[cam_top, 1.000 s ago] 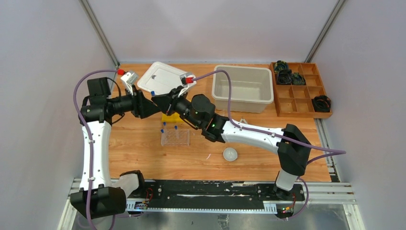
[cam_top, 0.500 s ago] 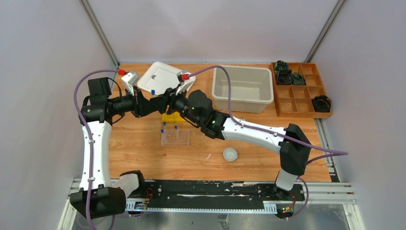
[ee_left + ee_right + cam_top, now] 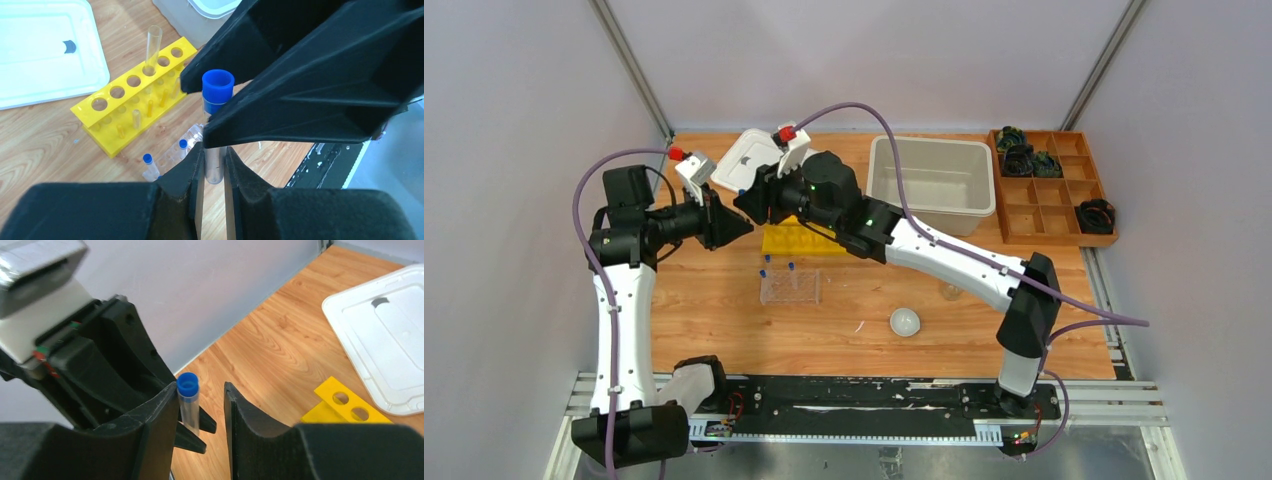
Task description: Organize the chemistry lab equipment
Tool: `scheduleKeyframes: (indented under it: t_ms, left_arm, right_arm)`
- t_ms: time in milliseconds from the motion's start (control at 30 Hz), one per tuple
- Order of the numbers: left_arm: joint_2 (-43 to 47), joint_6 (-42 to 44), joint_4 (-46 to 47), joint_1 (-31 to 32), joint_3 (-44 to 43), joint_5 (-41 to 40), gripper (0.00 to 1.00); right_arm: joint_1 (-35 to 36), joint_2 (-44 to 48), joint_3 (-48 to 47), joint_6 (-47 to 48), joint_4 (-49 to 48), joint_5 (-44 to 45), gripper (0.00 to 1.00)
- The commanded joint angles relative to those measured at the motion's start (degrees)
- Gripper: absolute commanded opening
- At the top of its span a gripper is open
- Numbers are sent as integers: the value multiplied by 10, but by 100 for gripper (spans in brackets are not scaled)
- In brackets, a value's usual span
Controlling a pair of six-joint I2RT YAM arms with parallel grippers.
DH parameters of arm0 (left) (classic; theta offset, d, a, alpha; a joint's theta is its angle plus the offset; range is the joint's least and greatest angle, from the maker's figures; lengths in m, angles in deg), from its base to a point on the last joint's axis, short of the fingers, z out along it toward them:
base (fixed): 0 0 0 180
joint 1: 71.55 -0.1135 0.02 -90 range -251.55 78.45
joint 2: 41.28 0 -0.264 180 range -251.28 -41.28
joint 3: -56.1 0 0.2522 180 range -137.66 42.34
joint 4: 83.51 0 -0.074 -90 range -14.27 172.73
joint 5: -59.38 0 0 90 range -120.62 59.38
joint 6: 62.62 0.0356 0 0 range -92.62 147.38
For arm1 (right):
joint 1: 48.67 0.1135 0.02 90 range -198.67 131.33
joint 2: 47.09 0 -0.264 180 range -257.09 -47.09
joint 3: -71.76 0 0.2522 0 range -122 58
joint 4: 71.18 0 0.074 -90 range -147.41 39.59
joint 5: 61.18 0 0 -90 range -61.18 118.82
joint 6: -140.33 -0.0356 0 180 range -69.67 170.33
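My left gripper [image 3: 214, 156] is shut on the lower end of a clear blue-capped tube [image 3: 215, 120] and holds it in the air above the table. My right gripper [image 3: 200, 401] is open, its jaws either side of the tube's capped top [image 3: 188, 399]; the tube rests against one finger. In the top view both grippers meet at the back left [image 3: 744, 212]. Below stand the yellow rack [image 3: 802, 238] with one long glass tube [image 3: 152, 47], and the clear rack [image 3: 790, 287] holding blue-capped tubes. A white round dish [image 3: 905, 321] lies nearer the front.
A white lid [image 3: 749, 160] lies at the back left. A grey bin [image 3: 932, 185] stands at the back middle. The wooden compartment tray [image 3: 1049, 185] is at the back right. A small clear glass vessel [image 3: 951, 292] sits beside my right arm.
My right gripper has opened beside the left gripper and now stands around the tube's cap. More of the yellow rack shows. The left gripper has barely moved.
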Motion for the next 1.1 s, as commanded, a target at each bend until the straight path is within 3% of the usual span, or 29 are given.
scheduleKeyframes:
  t_ms: [0, 167, 267, 300, 367, 467, 500, 533, 867, 1067]
  left_arm:
    - [14, 11, 6, 0, 4, 4, 0]
    - [14, 11, 7, 0, 5, 6, 0]
    - [14, 10, 6, 1, 6, 0, 0]
    - [13, 9, 6, 0, 6, -4, 5]
    - [12, 6, 6, 1, 5, -15, 24]
    - [10, -1, 6, 0, 1, -37, 81]
    - [7, -5, 6, 0, -2, -45, 96]
    - [5, -9, 6, 0, -5, -56, 99]
    - [-23, -44, 6, -1, -47, -196, 100]
    - [-28, -48, 6, -1, -50, -248, 100]
  right_arm:
    - [-11, -21, -39, 16, 66, -42, 40]
    - [-15, -23, -47, 25, 67, -49, 29]
    - [-15, -23, -54, 41, 68, -50, 13]
    - [-15, -22, -56, 47, 68, -48, 9]
    - [-17, -16, -52, 62, 69, -40, 1]
    - [-20, 3, -23, 87, 59, -20, 0]
    - [-22, 13, -6, 92, 51, -13, 0]
    - [-24, 27, 14, 98, 40, -8, 0]
    - [-26, 158, 339, 158, -155, 17, 0]
    - [-9, 153, 487, 183, -323, 0, 0]
